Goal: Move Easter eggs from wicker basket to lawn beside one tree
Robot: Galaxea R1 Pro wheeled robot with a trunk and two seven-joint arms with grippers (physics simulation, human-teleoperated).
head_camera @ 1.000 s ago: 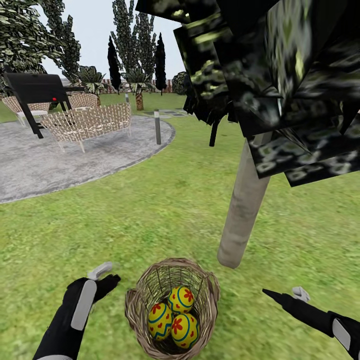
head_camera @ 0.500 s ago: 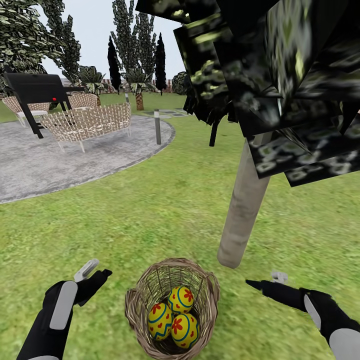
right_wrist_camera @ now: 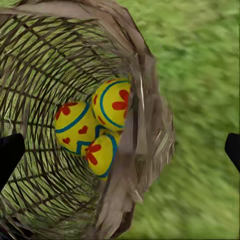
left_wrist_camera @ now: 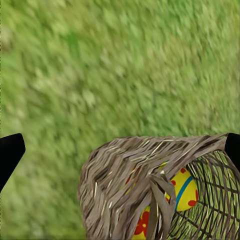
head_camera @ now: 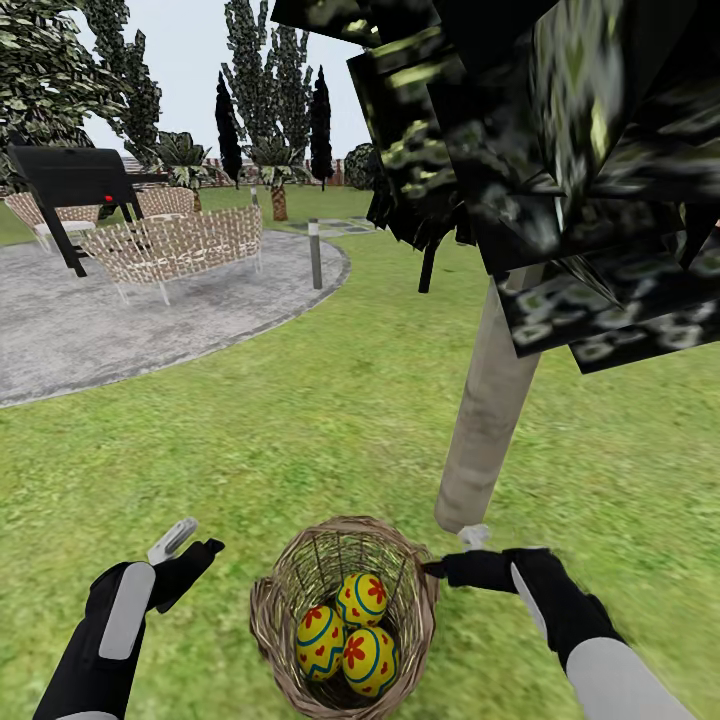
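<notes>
Blurred, mottled green lawn (left_wrist_camera: 115, 65) is seen across most of the left wrist view; the wicker basket (left_wrist_camera: 125, 185) is seen low in the picture, its thick braided rim tilted toward the camera; through the open weave, parts of yellow Easter eggs (left_wrist_camera: 186, 189) are glimpsed, marked with red shapes and a blue band; two dark fingertips (left_wrist_camera: 9, 152) of the left gripper (left_wrist_camera: 120, 150) are seen at opposite edges, spread wide apart, nothing held between them.

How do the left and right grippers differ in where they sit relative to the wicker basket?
The right gripper has its tip at the wicker basket rim, on the tree side; the left gripper hangs apart from it over bare lawn. The right wrist view looks down onto the three Easter eggs; the left wrist view sees the basket's outer wall. Both are open and empty.
</notes>
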